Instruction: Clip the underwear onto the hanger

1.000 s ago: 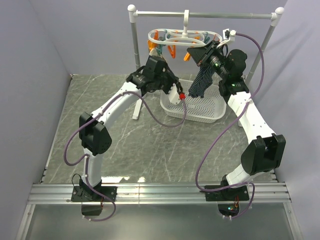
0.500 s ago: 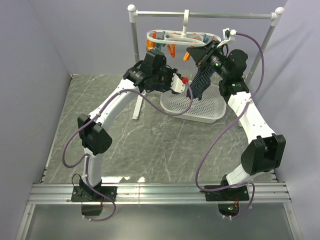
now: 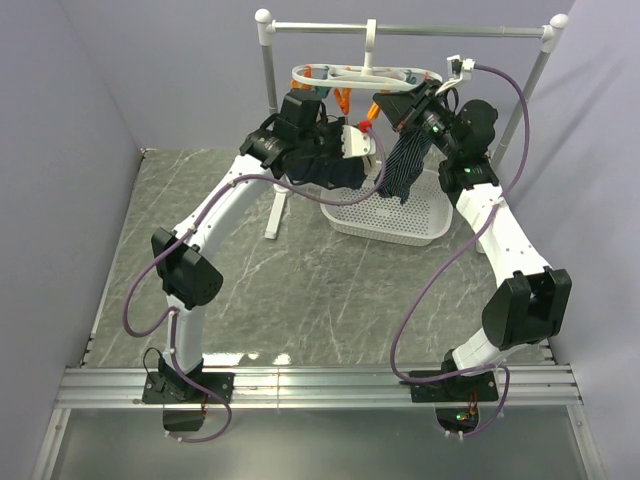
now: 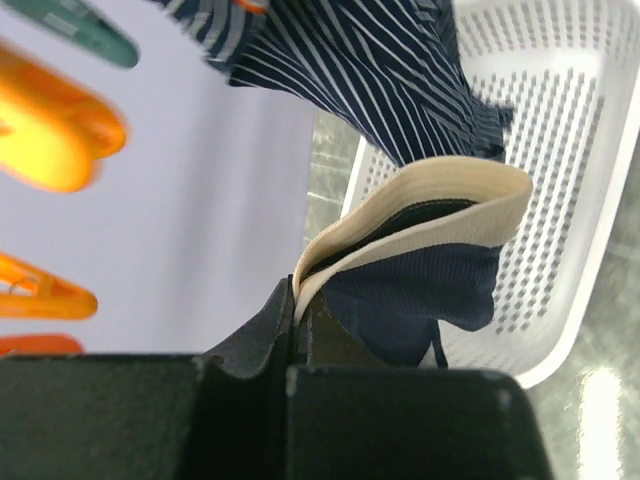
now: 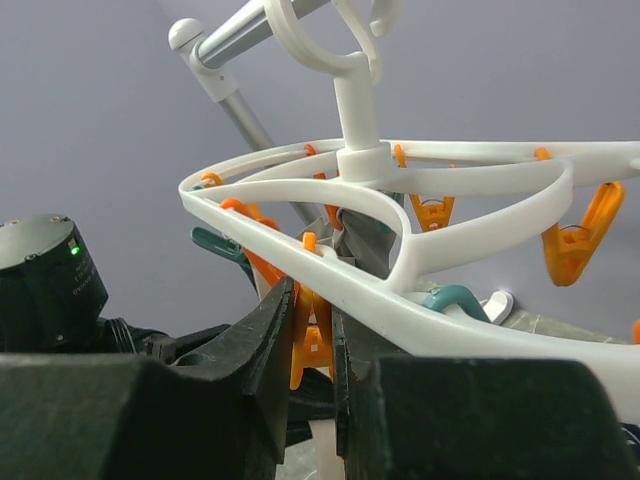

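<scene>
The underwear (image 4: 420, 260) is dark navy with a beige waistband (image 4: 430, 205). My left gripper (image 4: 300, 300) is shut on the waistband's edge and holds it up above the basket. In the top view the left gripper (image 3: 372, 163) and the underwear (image 3: 343, 176) hang just below the hanger (image 3: 365, 76). The white looped hanger (image 5: 420, 290) hangs by its hook from the rail. My right gripper (image 5: 312, 325) is shut on one of its orange clothespins (image 5: 314, 340); in the top view the right gripper (image 3: 393, 106) sits at the hanger's right side.
A navy pinstriped cloth (image 3: 405, 165) hangs from the hanger, close to the underwear (image 4: 350, 60). A white perforated basket (image 3: 415, 225) sits below. Other orange (image 4: 50, 130) and teal (image 5: 455, 298) clothespins dangle around. The grey rail stand (image 3: 268, 80) is behind.
My left arm has lifted the underwear up a little, toward the hanger. My right gripper has stayed on the clothespin.
</scene>
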{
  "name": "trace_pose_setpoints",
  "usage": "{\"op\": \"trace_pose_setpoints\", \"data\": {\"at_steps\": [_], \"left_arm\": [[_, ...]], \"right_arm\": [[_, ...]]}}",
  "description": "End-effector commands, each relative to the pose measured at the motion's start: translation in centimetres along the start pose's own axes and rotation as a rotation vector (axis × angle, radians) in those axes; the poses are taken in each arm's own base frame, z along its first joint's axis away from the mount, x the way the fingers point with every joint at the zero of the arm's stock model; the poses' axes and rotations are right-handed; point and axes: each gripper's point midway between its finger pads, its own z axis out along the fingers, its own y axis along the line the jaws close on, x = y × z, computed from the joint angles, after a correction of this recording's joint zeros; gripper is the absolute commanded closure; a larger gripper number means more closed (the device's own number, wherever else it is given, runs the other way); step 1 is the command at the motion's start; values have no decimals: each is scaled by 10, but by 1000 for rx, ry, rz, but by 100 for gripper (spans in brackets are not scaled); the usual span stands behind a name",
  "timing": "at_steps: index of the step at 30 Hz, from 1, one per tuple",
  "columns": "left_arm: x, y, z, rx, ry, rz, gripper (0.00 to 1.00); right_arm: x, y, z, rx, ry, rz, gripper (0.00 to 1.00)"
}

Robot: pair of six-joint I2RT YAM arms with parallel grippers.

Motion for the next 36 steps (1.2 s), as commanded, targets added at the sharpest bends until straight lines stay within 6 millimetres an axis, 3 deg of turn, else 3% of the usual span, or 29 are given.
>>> {"op": "trace_pose_setpoints", "data": {"at_steps": [1,11,17,36], "left_arm": [[-30,29,-17,-121,-77,-137,100],[-36,40,-25,-218,-91,-275,100],[-47,43,-30,-233,-120,-301,100],[-64,54,-33,-261,-181,-356,100]], "right_arm": [[-10,18,0,-93,-29,-44,100],[0,25,-4,-144,-16,-54,100],[5,21,-3,-154,-17,-91,100],[26,36,-1,-243,16,-242,100]]}}
